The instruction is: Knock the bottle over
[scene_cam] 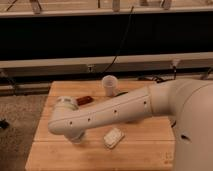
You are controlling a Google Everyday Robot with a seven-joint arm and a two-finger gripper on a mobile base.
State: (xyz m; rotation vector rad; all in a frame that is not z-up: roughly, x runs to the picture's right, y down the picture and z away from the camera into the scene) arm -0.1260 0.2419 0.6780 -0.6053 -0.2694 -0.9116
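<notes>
My white arm [125,112] reaches from the right across the wooden table [145,150] to its left part. Its bent end [67,120] hangs over the table's left side. The gripper [76,140] points down under that end, well above the table top, and is mostly hidden by the arm. I cannot pick out the slim white bottle; it is hidden behind the arm or out of view. The wider white cup [109,85] stands upright at the back of the table, apart from the arm.
A flat whitish packet [113,137] lies in front of the arm near the table's middle. A small reddish-brown thing [84,100] lies behind the arm's end. A dark rail and cables run behind the table. Grey floor lies to the left.
</notes>
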